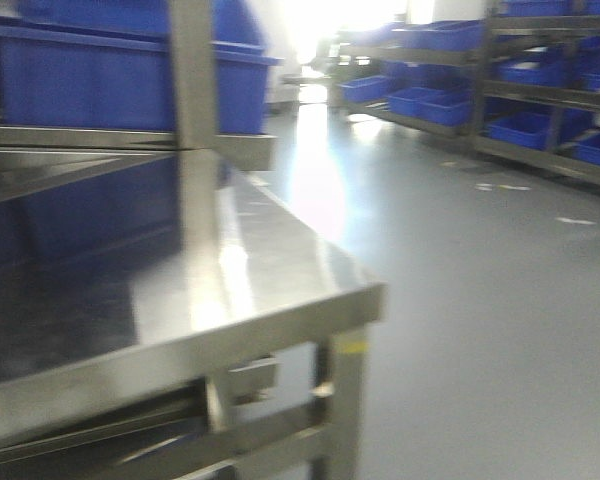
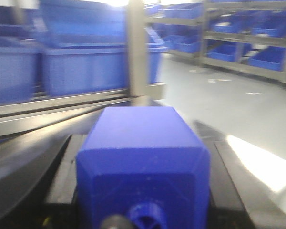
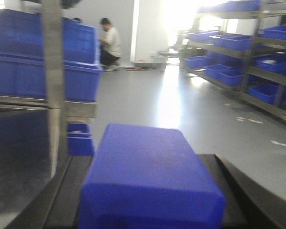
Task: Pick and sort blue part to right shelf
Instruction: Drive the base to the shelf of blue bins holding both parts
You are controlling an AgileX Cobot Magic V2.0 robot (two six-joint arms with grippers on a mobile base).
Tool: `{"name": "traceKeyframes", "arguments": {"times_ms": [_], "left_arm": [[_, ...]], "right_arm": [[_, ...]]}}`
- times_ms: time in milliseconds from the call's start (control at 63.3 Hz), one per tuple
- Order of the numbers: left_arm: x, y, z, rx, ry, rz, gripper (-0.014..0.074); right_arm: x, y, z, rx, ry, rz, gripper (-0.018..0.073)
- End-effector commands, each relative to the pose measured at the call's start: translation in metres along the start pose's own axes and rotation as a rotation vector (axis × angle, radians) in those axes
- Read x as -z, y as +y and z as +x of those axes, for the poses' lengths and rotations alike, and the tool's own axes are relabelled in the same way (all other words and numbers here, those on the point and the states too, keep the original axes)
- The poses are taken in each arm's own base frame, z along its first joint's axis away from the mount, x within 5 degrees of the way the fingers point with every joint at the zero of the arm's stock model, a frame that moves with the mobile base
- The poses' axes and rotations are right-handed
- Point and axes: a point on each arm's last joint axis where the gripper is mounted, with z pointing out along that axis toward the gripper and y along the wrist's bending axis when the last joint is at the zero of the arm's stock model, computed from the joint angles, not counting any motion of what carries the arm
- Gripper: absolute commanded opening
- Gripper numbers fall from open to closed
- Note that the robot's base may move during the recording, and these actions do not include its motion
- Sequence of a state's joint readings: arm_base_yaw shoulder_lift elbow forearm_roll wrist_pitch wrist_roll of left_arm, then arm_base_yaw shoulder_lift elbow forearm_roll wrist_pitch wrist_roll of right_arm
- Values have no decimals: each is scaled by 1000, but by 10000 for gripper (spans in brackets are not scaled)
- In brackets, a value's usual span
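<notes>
Left pincer (image 2: pixel 142 152) is pinching a blue block (image 2: pixel 143 167) between its black fingers (image 2: pixel 62 179), blue bins (image 2: pixel 86 71) stacked behind. Right pincer (image 3: pixel 148 162) squeezes a second blue block (image 3: pixel 150 176) the same way. Front view's pretty blurry: steel table (image 1: pixel 270 270), racks (image 1: pixel 540 100) across the floor (image 1: pixel 480 300).

- Left blue block (image 2: pixel 143 162): blurred, and its lower end is cut off by the bottom edge. You cannot tell whether the dark fingers (image 2: pixel 62 181) beside it clamp it.
- Right blue block (image 3: pixel 150 181): base cut off below.
- Steel table (image 1: pixel 280 300): smeared, and cut off at the left and bottom.
- Blue bins (image 1: pixel 80 80): blurred, tops cropped.
- Crouching person (image 3: pixel 109 45): too small for you to read.
</notes>
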State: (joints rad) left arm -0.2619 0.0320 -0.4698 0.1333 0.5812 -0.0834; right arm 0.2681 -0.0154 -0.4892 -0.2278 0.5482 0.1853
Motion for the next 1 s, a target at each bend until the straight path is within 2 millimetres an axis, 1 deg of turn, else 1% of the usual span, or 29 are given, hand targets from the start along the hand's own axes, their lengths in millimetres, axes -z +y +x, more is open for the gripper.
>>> {"name": "traceKeyframes", "arguments": {"times_ms": [0,979], "left_arm": [[2,0,-16,7,-100,5,388],[2,0,-16,7,-100,5,388]], "right_arm": [[7,0,-17,24,-128,-3,236],[7,0,-17,24,-128,-3,236]]}}
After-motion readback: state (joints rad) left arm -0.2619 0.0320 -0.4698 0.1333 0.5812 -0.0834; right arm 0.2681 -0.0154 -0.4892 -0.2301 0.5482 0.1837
